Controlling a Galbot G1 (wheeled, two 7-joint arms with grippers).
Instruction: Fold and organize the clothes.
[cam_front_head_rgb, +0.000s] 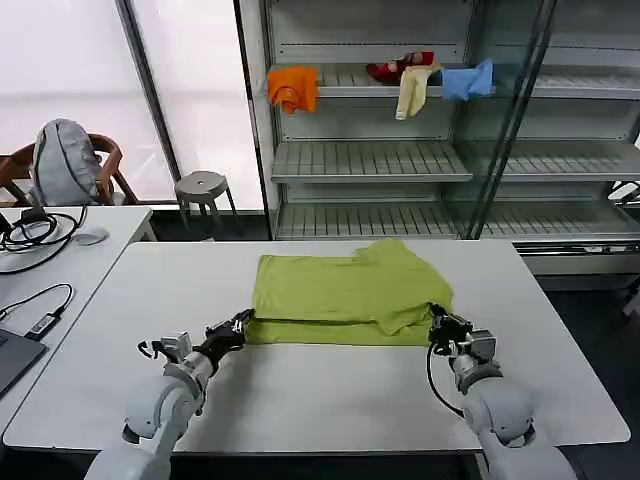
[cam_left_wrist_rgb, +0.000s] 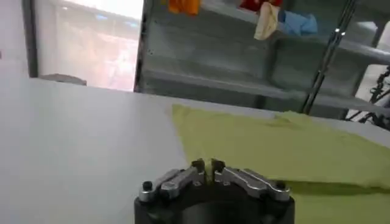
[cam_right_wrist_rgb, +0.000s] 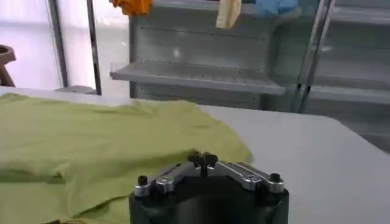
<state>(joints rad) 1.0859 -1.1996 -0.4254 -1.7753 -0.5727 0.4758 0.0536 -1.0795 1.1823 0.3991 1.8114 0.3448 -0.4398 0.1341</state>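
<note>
Here the lime-green T-shirt (cam_front_head_rgb: 345, 295) lies partly folded on the white desk (cam_front_head_rgb: 330, 400), its far part doubled over toward the near edge. The left gripper (cam_front_head_rgb: 240, 325) sits at the shirt's near-left corner and the right gripper (cam_front_head_rgb: 440, 326) at the near-right corner, each with fingers open; whether fabric is pinched between them, I cannot tell. The likely trouble is thin cloth slipping from one side (an uneven lift would skew the fold) or the top layer dragging and bunching. No brand, label or writing can be read on the shirt.
</note>
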